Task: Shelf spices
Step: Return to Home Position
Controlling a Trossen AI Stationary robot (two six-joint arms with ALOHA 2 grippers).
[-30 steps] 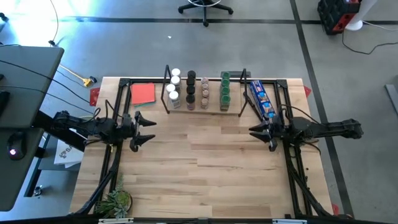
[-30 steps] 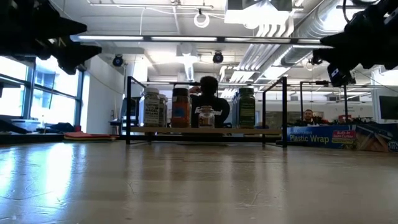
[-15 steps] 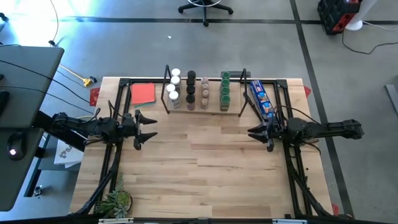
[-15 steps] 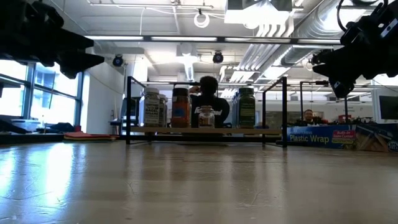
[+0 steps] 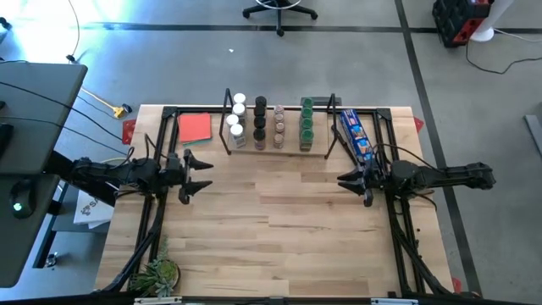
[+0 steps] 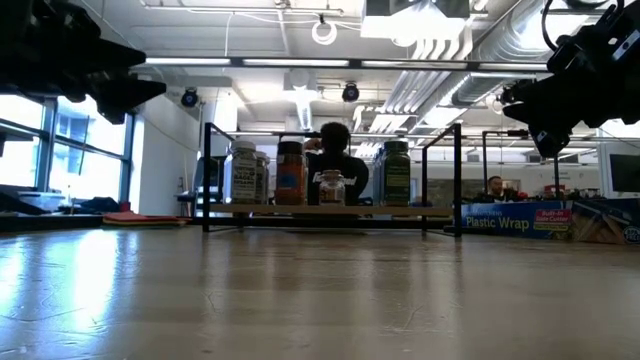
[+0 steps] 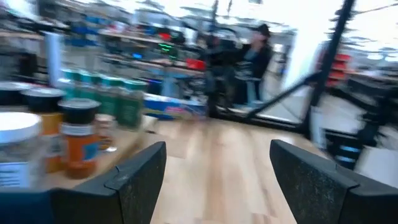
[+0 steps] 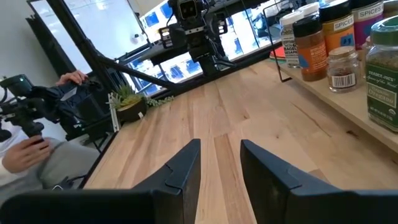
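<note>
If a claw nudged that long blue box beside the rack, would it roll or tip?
Probably neither: the blue box lies flat on its long side, so it would likely slide or pivot. Its squared edges and "Plastic Wrap" print suggest stiff cardboard, fairly light. Close beside the shelf, it might bump the frame.

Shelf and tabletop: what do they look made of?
Shelf: pale matte wood board, going by colour; thin black end frames look like painted metal. Tabletop: light wood planks with visible seams and grain; faint sheen in the low view suggests a sealed finish.
</note>
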